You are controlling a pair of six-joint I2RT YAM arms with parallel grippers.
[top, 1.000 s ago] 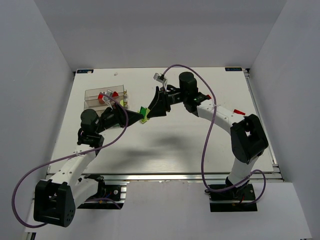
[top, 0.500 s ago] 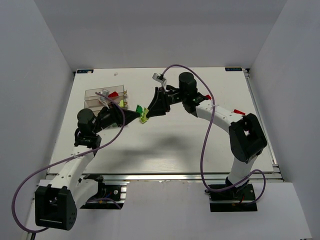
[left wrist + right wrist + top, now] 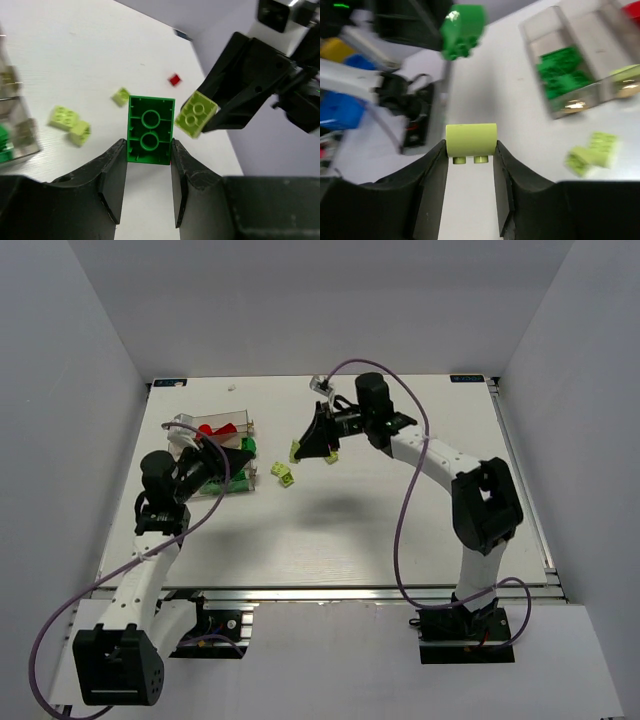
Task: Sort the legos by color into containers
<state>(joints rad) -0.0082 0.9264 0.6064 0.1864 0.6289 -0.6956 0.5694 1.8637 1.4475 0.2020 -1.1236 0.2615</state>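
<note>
A dark green plastic brick [image 3: 150, 125] is pinched by the left end effector [image 3: 148, 149], a lime plastic brick [image 3: 471, 135] by the right end effector [image 3: 470, 150].

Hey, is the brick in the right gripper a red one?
No, the right gripper is closed on a lime yellow-green brick, which sits between its two fingers in the right wrist view.

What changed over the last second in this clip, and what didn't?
The left gripper, still clamped on its dark green brick, pulled back leftward to the tray. The right gripper closed on a lime brick and moved it toward the far side. The tray and the loose lime bricks on the table stayed put.
</note>
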